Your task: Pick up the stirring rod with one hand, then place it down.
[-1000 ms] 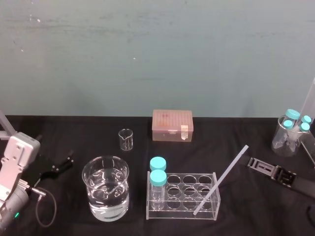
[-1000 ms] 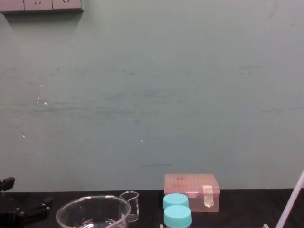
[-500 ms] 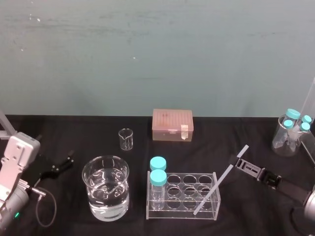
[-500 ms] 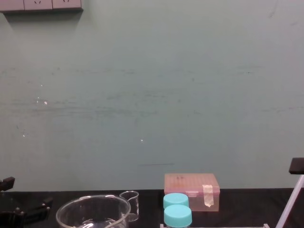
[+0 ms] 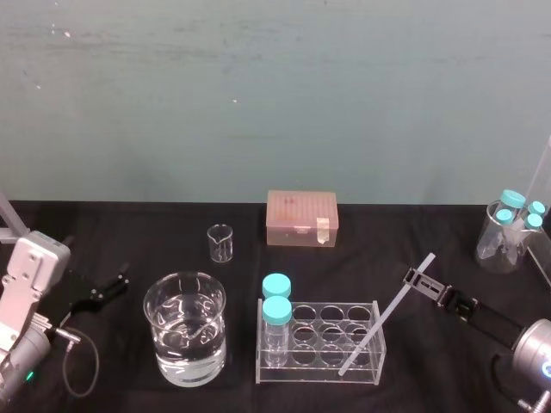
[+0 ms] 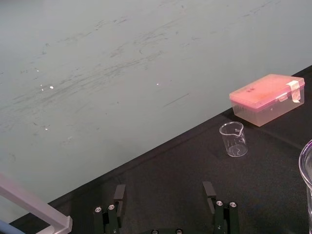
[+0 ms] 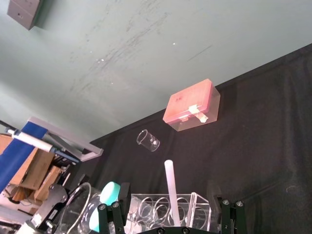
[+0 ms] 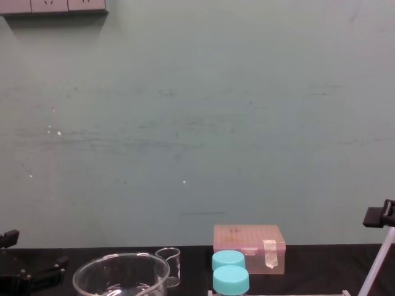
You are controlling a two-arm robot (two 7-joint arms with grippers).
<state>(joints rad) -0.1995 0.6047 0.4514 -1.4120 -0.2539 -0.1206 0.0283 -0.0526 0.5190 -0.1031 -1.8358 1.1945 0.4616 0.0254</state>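
At the table's right, my right gripper [image 5: 417, 279] has its fingers apart on either side of the stirring rod [image 5: 385, 316] near its top. The rod leans in the test-tube rack [image 5: 320, 344]. My left gripper [image 5: 108, 288] sits parked at the far left, fingers apart.

A: With what is the table [image 5: 155, 232] covered?
B: With matt black cloth. The tube rack [image 5: 320, 366] is made of clear glossy plastic.
A: And the stirring rod [image 5: 386, 315]?
B: It is seen as smooth, milky, translucent; the large beaker [image 5: 185, 331] as shiny glass.

Chest view — stirring rod [image 8: 374, 266] runs off the bottom edge.
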